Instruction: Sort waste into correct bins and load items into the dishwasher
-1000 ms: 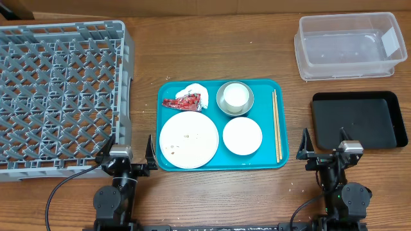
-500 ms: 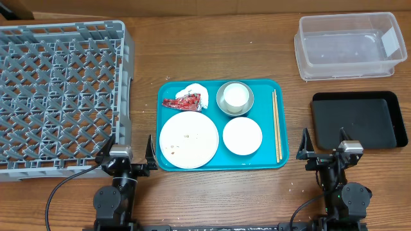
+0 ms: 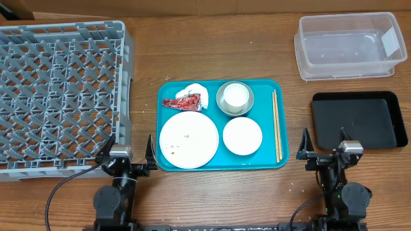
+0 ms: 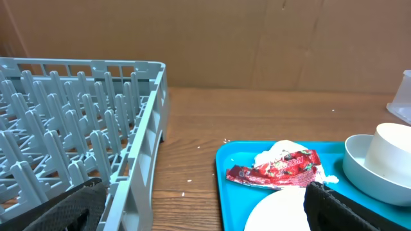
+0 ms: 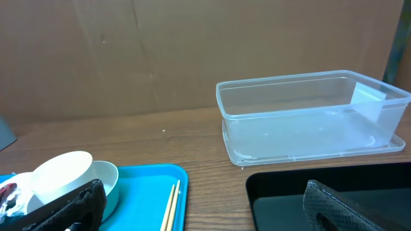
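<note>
- Starting at the very first step, by the look of it: nothing lying in the rack [image 3: 61, 96], the clear tub [image 3: 347, 45] or the black tray [image 3: 356, 119].
- Hovering low at the table's near edge: left gripper [image 3: 130, 142] spread wide and pinching nothing, between the rack's near corner and the teal tray [image 3: 282, 96].
- Hovering likewise: right gripper [image 3: 324, 140] spread wide, pinching nothing, between the teal tray and the black tray.
- Lying all on the teal tray: red wrapper [image 3: 182, 101] touching the napkin [image 3: 194, 90] at the far left, plate [image 3: 189, 140] with a few crumbs [image 3: 187, 136] just in front, cup [image 3: 236, 95] inside the steel bowl [image 3: 248, 106], white bowl [image 3: 242, 136] nearer, chopsticks [image 3: 276, 125] along the right rim.
- Calling next, probably, for reaching the left gripper over the plate to the wrapper, closing on it and carrying it to a bin; which bin cannot be told.
</note>
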